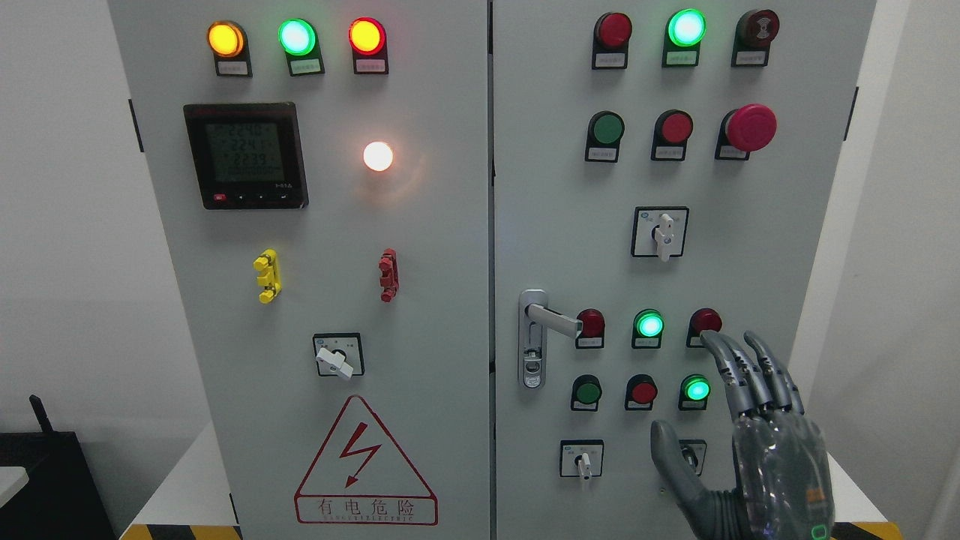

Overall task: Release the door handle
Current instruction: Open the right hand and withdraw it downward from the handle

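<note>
Since the right hand (pixel 757 442) hangs open, fingers extended, well clear of the door handle (pixel 551 319), release appears complete.

This looks like an electrical plant room. Left of the robot hand (pixel 757 442) stands a grey control cabinet (pixel 420 225). Its lamps (pixel 297 37) glow.

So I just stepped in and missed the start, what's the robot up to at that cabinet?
The robot faces an electrical control cabinet. Its right hand is raised in front of the right door, fingers spread and holding nothing. The silver door handle sits free to the hand's left, so it is already let go. The left hand isn't in view.
</note>
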### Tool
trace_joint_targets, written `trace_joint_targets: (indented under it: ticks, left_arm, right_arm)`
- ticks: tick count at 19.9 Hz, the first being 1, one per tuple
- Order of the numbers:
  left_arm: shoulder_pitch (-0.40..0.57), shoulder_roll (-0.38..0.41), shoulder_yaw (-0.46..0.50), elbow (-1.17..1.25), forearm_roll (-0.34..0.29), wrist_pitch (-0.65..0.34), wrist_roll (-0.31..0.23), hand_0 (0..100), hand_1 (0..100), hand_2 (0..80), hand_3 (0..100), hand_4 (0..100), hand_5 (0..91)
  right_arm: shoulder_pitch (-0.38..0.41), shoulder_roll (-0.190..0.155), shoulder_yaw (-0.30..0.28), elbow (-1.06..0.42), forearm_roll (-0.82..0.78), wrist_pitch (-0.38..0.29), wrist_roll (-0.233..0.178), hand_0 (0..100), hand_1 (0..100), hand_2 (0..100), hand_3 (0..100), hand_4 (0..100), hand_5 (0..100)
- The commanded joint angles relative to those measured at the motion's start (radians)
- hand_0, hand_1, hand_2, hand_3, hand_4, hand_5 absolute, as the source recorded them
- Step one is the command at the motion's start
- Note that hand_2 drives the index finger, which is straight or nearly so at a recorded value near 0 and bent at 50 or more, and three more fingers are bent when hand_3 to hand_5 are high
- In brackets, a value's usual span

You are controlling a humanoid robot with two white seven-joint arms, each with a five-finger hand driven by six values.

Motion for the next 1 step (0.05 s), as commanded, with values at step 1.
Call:
trace_joint_targets:
  ticks: [1]
  left_arm:
    - [0.0,0.0,0.011,0.017,0.0,0.001,0.001,12,39,0.0,0,0,0.0]
  right_arm:
    - [-0.002,-0.009,-0.018,-0.011,-0.001,0.0,0.001,42,13,1,9,0,0]
